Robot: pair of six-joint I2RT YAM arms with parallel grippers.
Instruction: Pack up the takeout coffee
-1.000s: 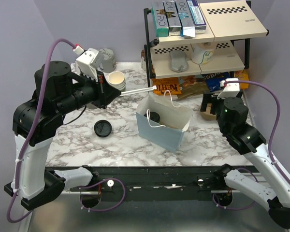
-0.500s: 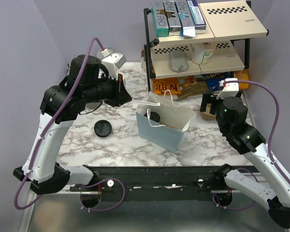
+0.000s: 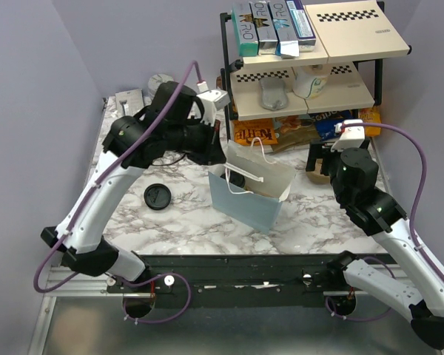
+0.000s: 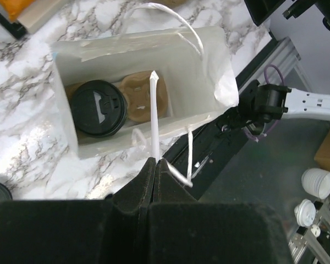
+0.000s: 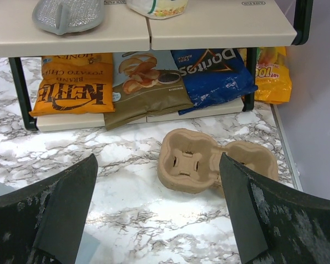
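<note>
Left arm has swung from the rear left over to the paper bag [image 3: 246,201].

Top view: left gripper [image 3: 222,159] hovers at the bag mouth.

Left wrist: the jaws pinch a white stirrer [image 4: 153,115]. The takeout coffee [image 4: 98,108] stands inside the bag, lid on. Judged best: lower the stirrer clear of the bag handle [image 4: 176,22], then release.

Right wrist: right gripper [image 5: 158,212] is spread and empty, facing a cup carrier [image 5: 192,162].

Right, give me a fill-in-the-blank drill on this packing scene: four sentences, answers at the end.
1. The takeout coffee stands inside the paper bag, and its lid is ___.
2. The left gripper is ___ on a thin white stick above the bag.
3. The right gripper has its jaws ___.
4. In the top view, the loose flat lid lies to the ___ of the bag.
Missing words: black; shut; open; left.
</note>
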